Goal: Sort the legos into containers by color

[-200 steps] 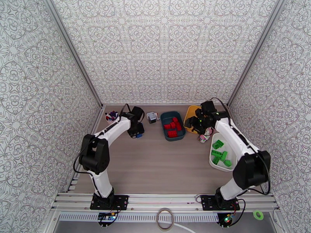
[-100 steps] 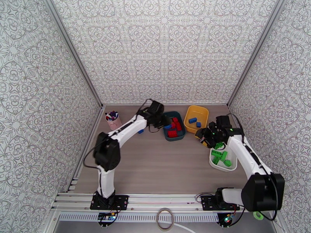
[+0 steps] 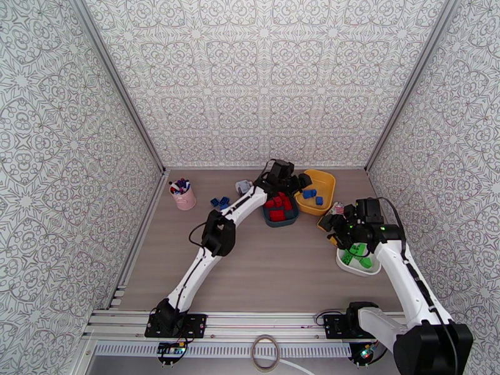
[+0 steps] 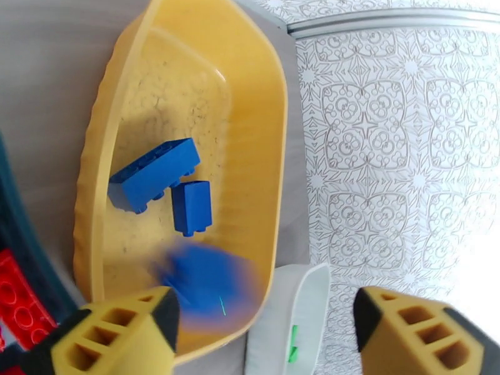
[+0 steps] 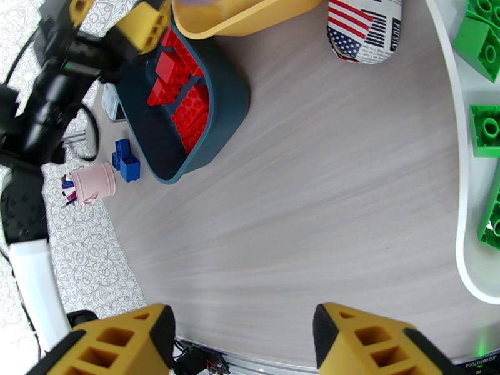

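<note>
My left gripper (image 4: 265, 323) hangs open over the yellow tub (image 4: 275, 120); from above it (image 3: 304, 181) is at the tub's left rim. A blurred blue brick (image 4: 209, 279) is loose just below its fingers, and two more blue bricks (image 4: 153, 173) lie in that tub. The teal tub (image 3: 270, 219) holds red bricks (image 3: 279, 207). The white tub (image 3: 342, 260) holds green bricks (image 3: 359, 254). My right gripper (image 5: 244, 339) is open and empty above bare table, left of the white tub (image 5: 462, 182). Three blue bricks (image 3: 219, 202) lie on the table.
A pink cup with pens (image 3: 184, 196) stands at the back left. A white-grey cube gadget (image 3: 242, 186) sits behind the loose blue bricks. A flag-patterned capsule (image 5: 365, 26) lies between the yellow and white tubs. Patterned walls close in three sides.
My left arm swung from the table's left side across to the yellow tub and opened, letting go of a blue brick. My right arm pulled back from the yellow tub toward the white one.
</note>
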`<state>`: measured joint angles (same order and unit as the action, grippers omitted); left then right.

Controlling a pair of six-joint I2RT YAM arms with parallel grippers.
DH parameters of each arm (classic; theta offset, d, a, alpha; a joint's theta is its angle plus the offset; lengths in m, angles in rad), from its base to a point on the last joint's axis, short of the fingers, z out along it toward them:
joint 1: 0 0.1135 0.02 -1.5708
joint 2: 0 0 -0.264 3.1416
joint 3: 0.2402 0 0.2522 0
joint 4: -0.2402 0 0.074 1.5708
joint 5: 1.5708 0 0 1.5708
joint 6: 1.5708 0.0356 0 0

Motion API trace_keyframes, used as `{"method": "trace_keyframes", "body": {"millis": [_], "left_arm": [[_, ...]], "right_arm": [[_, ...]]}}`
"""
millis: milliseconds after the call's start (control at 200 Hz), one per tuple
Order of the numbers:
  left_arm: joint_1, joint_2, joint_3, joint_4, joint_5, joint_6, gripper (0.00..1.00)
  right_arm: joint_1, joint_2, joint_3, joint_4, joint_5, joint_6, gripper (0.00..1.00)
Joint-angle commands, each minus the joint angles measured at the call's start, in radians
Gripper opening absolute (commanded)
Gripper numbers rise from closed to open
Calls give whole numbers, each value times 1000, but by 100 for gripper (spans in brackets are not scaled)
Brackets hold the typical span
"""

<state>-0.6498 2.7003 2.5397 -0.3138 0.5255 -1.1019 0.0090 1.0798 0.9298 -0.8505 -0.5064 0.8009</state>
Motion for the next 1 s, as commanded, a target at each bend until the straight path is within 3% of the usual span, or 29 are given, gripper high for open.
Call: {"method": "trace_keyframes", "body": {"millis": [0,190,330,535,730,995], "left_arm": [[7,-59,-9,81,45,-27,83],[26,-262,-214,43,26,84,83],[47,-432,-355,-109,-50,231,82],[86,-653,-500,-458,-345,438,83],[132,-776,-647,-655,-586,435,86],[230,-877,-881,-652,-632,354,89]], "right_arm": [[-6,-18,16,-37,29,-1,64],[-4,16,52,-51,45,-55,65],[17,77,115,-64,61,-100,64],[112,192,225,-56,119,-123,63],[255,324,363,-64,194,-146,64],[424,539,599,-140,268,-212,65]]}}
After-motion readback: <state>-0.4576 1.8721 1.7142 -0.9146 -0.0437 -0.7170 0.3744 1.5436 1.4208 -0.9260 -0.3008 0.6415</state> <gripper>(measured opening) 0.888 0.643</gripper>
